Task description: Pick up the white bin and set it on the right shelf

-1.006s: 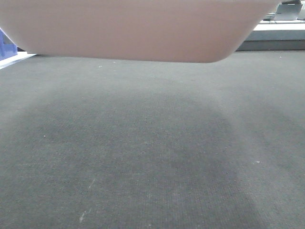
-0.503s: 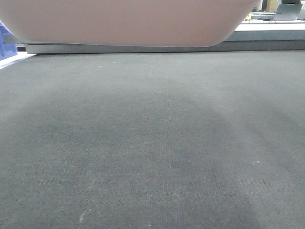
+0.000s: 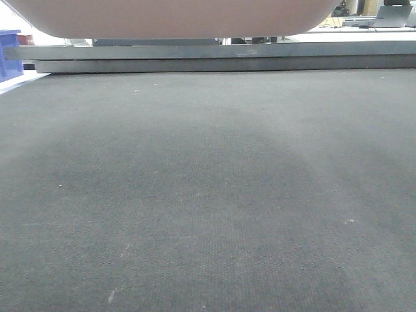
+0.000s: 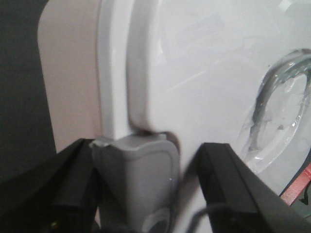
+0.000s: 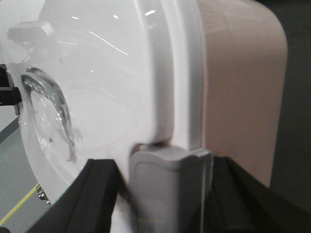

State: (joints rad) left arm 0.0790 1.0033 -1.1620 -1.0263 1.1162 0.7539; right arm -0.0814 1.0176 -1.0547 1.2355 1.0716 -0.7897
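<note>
Exterior front-facing view: the white bin (image 3: 175, 16) hangs higher above the dark floor (image 3: 208, 195) than a second ago, uncovering a steel rail (image 3: 221, 57) behind it. At opposite ends of the bin, the left gripper (image 4: 146, 191) and right gripper (image 5: 170, 196) each straddle a grey latch (image 4: 136, 179). Their jaws are closed in, and they pinch it.

Left gripper (image 4: 146, 150): two black fingers (image 4: 73, 179) are seen low in the left wrist view, one at each lower corner. The jaws are closed on the grey latch. Right gripper (image 5: 163, 167): its black fingers (image 5: 95, 194) are likewise closed on the grey latch at the bottom of the right wrist view.
</note>
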